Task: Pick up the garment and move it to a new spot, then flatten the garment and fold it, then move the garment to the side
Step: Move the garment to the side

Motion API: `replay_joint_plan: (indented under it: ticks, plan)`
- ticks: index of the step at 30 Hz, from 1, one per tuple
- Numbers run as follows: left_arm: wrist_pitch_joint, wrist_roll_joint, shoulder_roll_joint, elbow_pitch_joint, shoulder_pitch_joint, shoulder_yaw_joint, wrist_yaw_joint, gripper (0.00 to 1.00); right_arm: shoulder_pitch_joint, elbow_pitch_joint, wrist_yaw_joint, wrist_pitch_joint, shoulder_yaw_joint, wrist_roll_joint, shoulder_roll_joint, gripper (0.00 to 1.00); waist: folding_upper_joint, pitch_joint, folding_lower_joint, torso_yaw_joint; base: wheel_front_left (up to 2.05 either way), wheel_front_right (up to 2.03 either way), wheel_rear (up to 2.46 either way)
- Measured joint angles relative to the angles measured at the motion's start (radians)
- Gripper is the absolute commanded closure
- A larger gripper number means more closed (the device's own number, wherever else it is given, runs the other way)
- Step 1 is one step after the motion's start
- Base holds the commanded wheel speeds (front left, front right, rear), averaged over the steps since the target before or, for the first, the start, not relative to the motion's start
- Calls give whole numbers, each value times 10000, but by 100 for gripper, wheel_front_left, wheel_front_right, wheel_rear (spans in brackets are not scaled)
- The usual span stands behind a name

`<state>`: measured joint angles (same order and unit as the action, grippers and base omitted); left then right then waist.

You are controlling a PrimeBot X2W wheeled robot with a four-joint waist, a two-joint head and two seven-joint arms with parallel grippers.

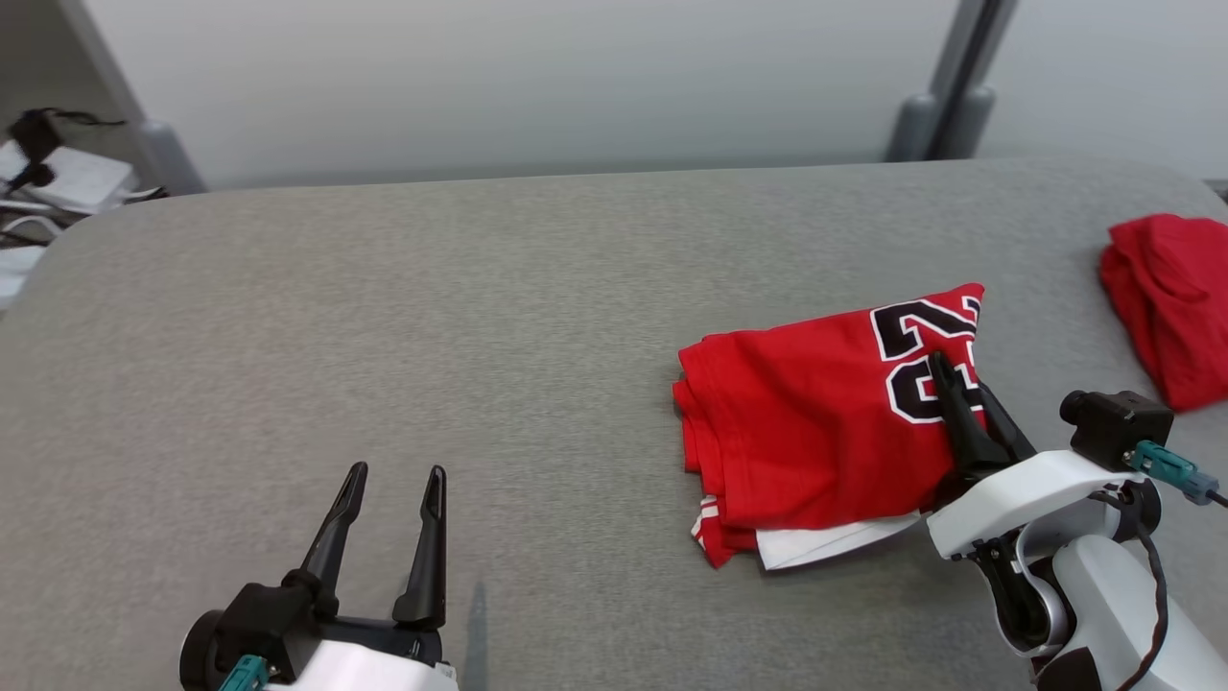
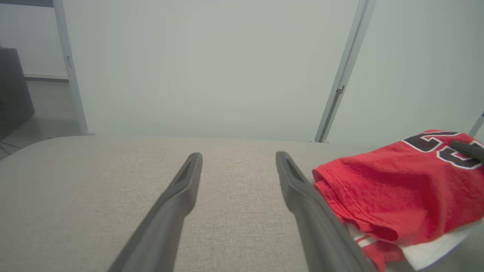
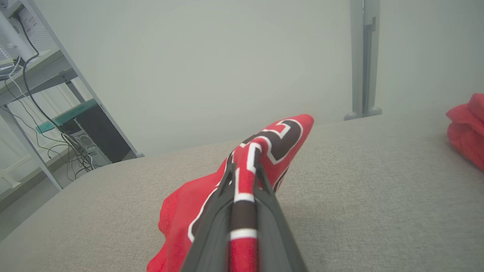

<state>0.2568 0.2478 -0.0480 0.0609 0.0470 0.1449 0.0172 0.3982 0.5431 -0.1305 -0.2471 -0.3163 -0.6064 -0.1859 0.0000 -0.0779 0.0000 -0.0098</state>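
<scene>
The left gripper (image 1: 397, 470) hovers spread and empty over the grey table (image 1: 384, 307), likely parked clear of the work. Right of centre lies the folded red garment (image 1: 806, 432), the right gripper (image 1: 955, 379) clamped on its right edge, probably to shift it aside. Its black, white-edged numerals (image 1: 921, 326) show a "2"; the next digit is half hidden.

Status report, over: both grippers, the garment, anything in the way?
Right gripper shut on folded red jersey, numbered edge. Left gripper open, holding nothing. Second red garment far right, apart.
</scene>
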Motion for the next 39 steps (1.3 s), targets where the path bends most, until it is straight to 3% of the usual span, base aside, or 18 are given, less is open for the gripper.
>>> replay_joint_plan:
  ticks: [15,39]
  plan:
    - [0,-245,0,2,-317,-35,270,0,-198,-431,0,-2,140,84,205,100,0,-239,1,-2170,0,0,0]
    - [0,-819,0,113,-609,-138,652,0,-507,-759,0,-2,274,107,412,100,0,-466,1,-4292,0,0,0]
